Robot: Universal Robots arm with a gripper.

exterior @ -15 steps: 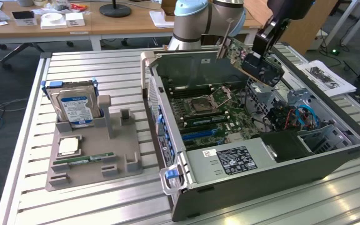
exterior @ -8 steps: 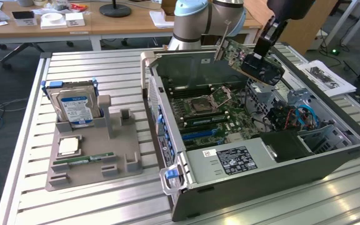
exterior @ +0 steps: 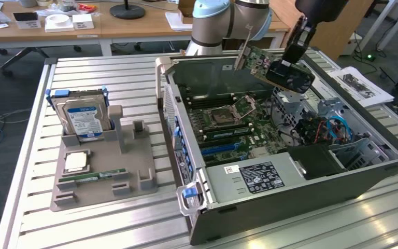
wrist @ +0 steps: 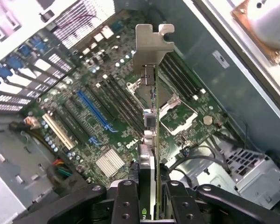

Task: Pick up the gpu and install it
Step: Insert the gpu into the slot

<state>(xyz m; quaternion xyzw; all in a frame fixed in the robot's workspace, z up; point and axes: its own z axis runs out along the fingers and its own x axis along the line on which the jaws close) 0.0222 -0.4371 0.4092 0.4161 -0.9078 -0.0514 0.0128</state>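
The gpu (exterior: 276, 66), a green card with a black cooler block and a silver end bracket, hangs in the air above the far side of the open computer case (exterior: 282, 192). My gripper (exterior: 294, 52) is shut on it from above. In the wrist view the gpu (wrist: 150, 116) runs edge-on away from the black fingers (wrist: 126, 200), its silver bracket at the far end. Below it lies the green motherboard (wrist: 107, 116) with a blue slot (wrist: 94, 109), black slots and the processor socket (wrist: 175, 112).
A grey holder (exterior: 102, 176) on the slatted table at the exterior view's left carries a blue-labelled hard drive (exterior: 83, 120), a processor and a thin memory stick (exterior: 91, 176). Cables and a drive cage fill the case's right part. Papers (exterior: 361, 85) lie beyond the case.
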